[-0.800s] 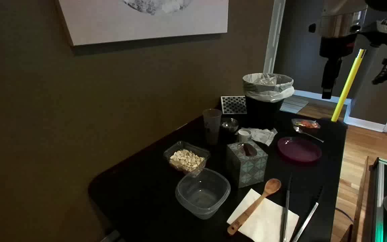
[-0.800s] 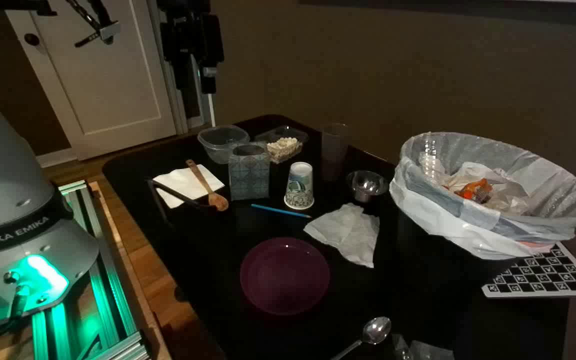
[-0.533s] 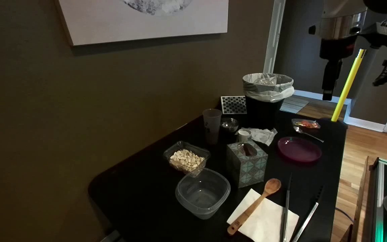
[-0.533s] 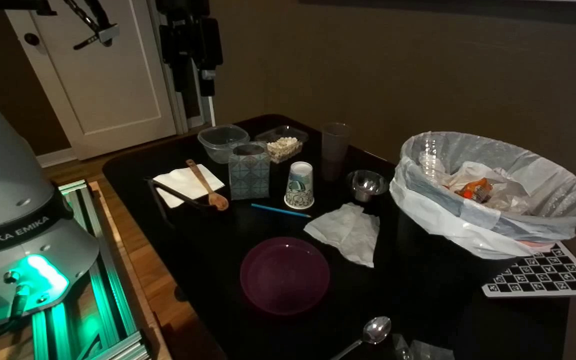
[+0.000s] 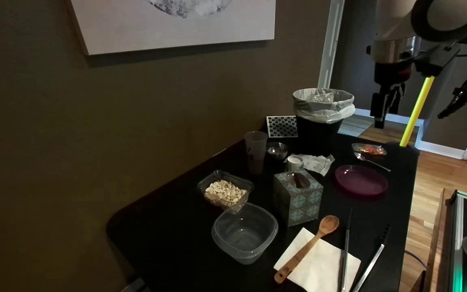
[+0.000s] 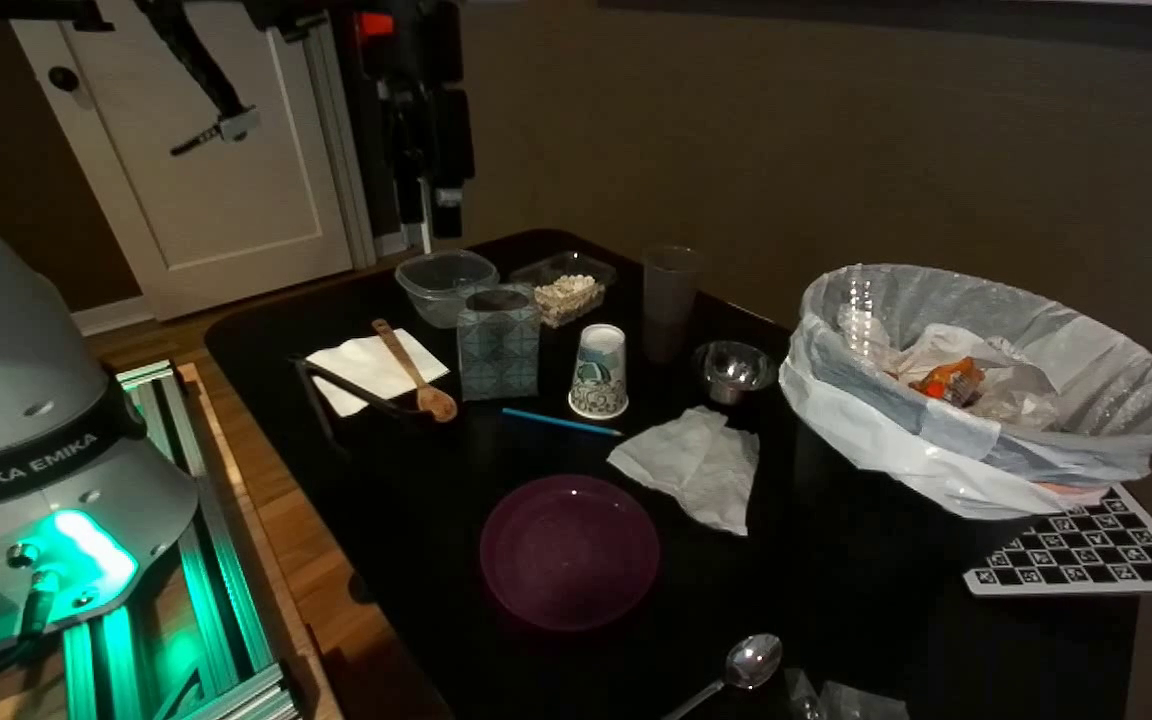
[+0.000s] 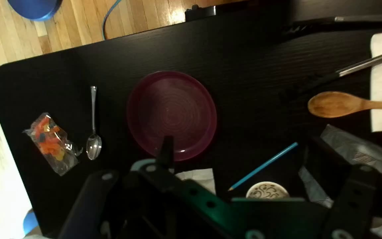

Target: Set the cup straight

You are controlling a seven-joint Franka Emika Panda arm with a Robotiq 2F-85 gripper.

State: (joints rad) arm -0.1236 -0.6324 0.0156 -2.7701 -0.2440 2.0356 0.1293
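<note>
The cup (image 6: 599, 375) is a small white paper cup with a blue and dark swirl pattern. It stands upside down on the black table, wide rim down. In an exterior view it is partly behind the greenish tissue box (image 5: 298, 200), with its pale recessed base (image 5: 295, 161) up. In the wrist view only part of the cup (image 7: 266, 190) shows above the gripper body. My gripper (image 7: 244, 149) is open and empty, fingers wide apart. In both exterior views the gripper (image 5: 387, 112) hangs high above the table, well apart from the cup; it also shows here (image 6: 428, 215).
A blue pencil (image 6: 561, 421) and a crumpled napkin (image 6: 691, 468) lie by the cup. A dark tumbler (image 6: 670, 300), a metal bowl (image 6: 733, 372) and a lined bin (image 6: 936, 440) stand nearby. A purple plate (image 6: 570, 552), wooden spoon (image 5: 306, 249) and tongs (image 5: 369, 265) lie around.
The gripper has moved lower, leftward in one exterior view and rightward in the other, and turned so both fingers show. The cup and other objects have not moved.
</note>
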